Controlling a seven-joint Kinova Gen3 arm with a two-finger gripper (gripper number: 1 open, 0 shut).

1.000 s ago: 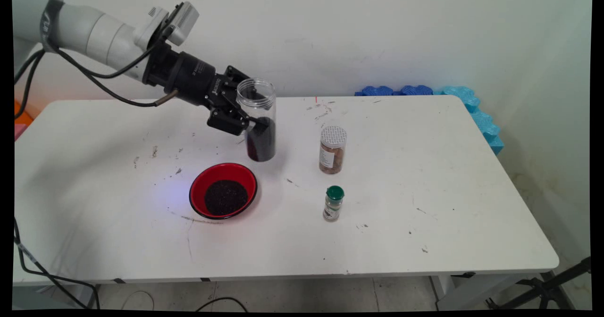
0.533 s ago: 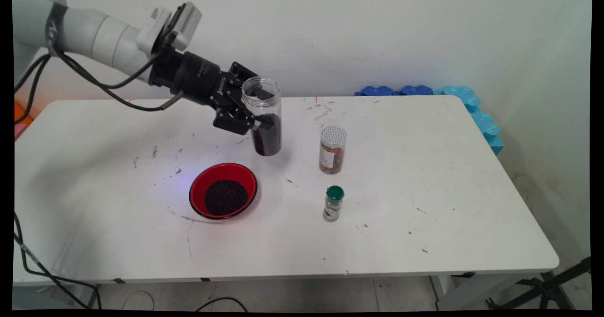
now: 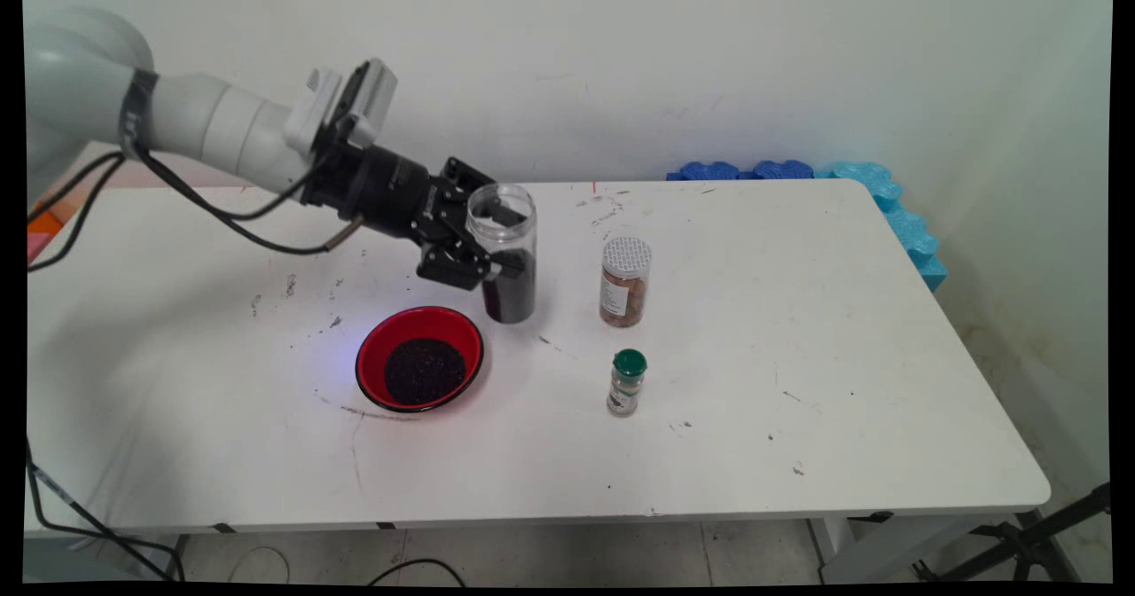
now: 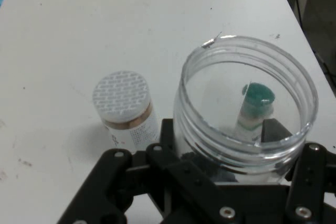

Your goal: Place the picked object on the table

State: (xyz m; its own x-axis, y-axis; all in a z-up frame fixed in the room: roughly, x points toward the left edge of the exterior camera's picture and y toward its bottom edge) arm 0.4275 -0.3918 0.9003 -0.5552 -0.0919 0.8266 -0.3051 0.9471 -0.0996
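Table: the white table (image 3: 798, 356) carries everything, scuffed and speckled.
Bowl: the red bowl of dark grains (image 3: 420, 358) sits near the jar.
Jar: the clear lidless plastic jar (image 3: 505, 254), part-filled with dark grains, stands upright; a jolt could spill them.
Gripper: the black two-finger gripper (image 3: 492, 263) is clamped around that jar.
Neighbours: the brown-filled, white-lidded jar (image 3: 625, 281) and the small green-capped bottle (image 3: 628, 382) stand to the right; a sideways swing could topple them.

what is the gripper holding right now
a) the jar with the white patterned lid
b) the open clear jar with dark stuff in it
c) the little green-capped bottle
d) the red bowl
b: the gripper is shut on the open clear jar, upright beside the red bowl.
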